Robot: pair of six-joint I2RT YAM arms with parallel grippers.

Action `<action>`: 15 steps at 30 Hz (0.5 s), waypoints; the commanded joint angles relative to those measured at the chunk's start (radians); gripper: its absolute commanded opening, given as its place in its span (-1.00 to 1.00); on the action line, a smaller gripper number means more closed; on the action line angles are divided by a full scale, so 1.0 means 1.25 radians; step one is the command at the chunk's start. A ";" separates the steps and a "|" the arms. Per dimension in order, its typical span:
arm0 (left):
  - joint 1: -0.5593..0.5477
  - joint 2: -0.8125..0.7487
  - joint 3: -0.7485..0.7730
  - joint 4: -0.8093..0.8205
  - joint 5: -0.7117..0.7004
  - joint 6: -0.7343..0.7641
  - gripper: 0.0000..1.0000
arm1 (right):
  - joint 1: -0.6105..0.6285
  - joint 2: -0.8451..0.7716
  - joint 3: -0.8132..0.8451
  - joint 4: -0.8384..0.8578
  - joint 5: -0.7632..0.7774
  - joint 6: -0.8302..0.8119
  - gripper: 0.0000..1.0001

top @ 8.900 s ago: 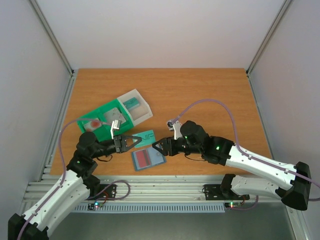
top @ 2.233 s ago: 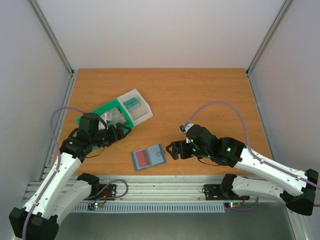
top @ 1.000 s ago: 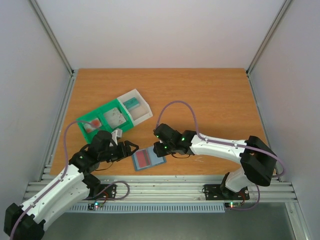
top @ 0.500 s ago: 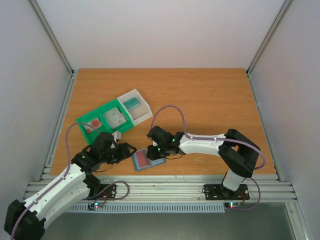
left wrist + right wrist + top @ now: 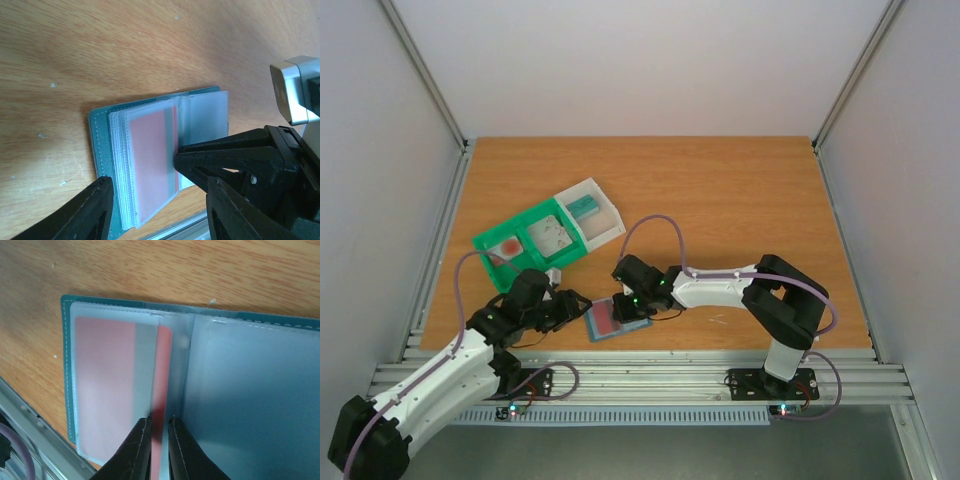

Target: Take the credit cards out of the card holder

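**Change since half a second before:** the left gripper (image 5: 577,305) has been brought closer to the left edge of the card holder (image 5: 598,330). The right gripper (image 5: 624,306) has been moved further in over its open face. The card holder itself has been left where it was.

**Item 1, card holder** (image 5: 240,390): laid open and flat on the bench (image 5: 720,190), near the front edge, between the two grippers. Clear sleeves (image 5: 205,115) are stacked inside it.

**Item 2, credit card** (image 5: 105,380): red-faced and lodged in the top sleeve, with one long edge exposed beside the fold.

**Item 3, right gripper** (image 5: 159,420): the fingers are drawn almost together, with the tips set at either side of the card's exposed red strip. Whether the card is actually pinched cannot be told.

**Item 4, left gripper** (image 5: 160,215): the fingers are held apart, with one edge of the card holder lying between them. Nothing is held.

**Item 5, green-and-clear tray** (image 5: 515,220): set behind the left gripper, apart from the card holder. A card with a red mark (image 5: 505,246) is seen in a green compartment and a teal card (image 5: 583,207) in the clear one.
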 commanded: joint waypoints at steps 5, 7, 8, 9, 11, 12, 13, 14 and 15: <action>-0.002 -0.014 -0.028 0.064 -0.015 -0.026 0.04 | -0.003 0.004 -0.037 0.011 0.022 0.016 -0.80; -0.002 -0.016 -0.028 0.066 -0.016 -0.027 0.04 | -0.002 0.005 -0.045 0.015 0.023 0.024 -0.80; -0.001 -0.016 -0.029 0.068 -0.017 -0.028 0.04 | -0.002 0.005 -0.049 0.018 0.024 0.028 -0.81; -0.001 -0.015 -0.029 0.070 -0.016 -0.029 0.04 | -0.003 0.005 -0.052 0.021 0.025 0.030 -0.81; -0.001 -0.014 -0.029 0.072 -0.014 -0.031 0.04 | -0.003 0.006 -0.054 0.022 0.028 0.035 -0.81; -0.001 -0.015 -0.028 0.071 -0.014 -0.030 0.05 | -0.002 0.005 -0.053 0.021 0.028 0.036 -0.81; -0.002 -0.016 -0.028 0.071 -0.014 -0.031 0.05 | -0.002 0.005 -0.053 0.020 0.029 0.038 -0.81; -0.002 -0.018 -0.029 0.071 -0.014 -0.031 0.05 | -0.002 0.004 -0.053 0.020 0.028 0.040 -0.82; -0.002 -0.020 -0.030 0.071 -0.016 -0.032 0.05 | -0.002 0.004 -0.053 0.019 0.028 0.041 -0.83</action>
